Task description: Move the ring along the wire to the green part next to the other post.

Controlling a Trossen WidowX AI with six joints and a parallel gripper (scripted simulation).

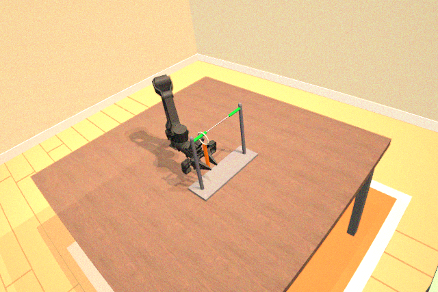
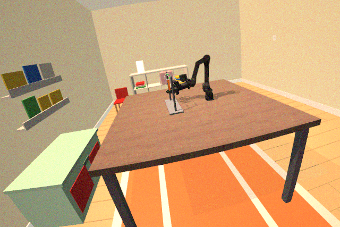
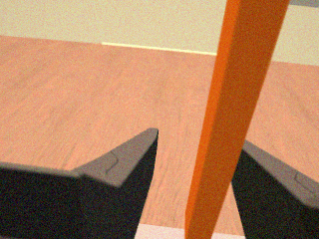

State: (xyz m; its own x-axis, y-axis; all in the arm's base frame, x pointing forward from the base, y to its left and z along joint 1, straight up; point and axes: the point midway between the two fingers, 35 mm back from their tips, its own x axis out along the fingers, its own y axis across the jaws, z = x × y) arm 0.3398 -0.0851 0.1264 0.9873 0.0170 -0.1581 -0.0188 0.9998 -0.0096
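1. Gripper: fingers partly apart, clamped on nothing. Tips point toward the post side of the rig.
2. Orange handle: runs down into the space between the fingers. Wrist view puts it off-centre, close to the right-hand finger of that view, with a visible gap to the other. Contact with the close finger: cannot tell.
3. Pale ring: at the handle's top, on the wire beside the left post as the top view shows it. Wire passes through it; handle hangs below.
4. Left green part: carries the ring toward its inner end, next to the thin grey part. Exact clearance from the grey too small to read.
5. Left post: upright, in front of part of the gripper in the top view; the far one in the exterior view.
6. Right post: upright, well apart from the ring, with the right green part beside it.
7. Grey base plate: flat under both posts, on the brown table.
8. Black arm: bent high, reaching down to the handle from the far left side in the top view.
9. Farther out, exterior view: red chair beyond the table, left of a white shelf unit.
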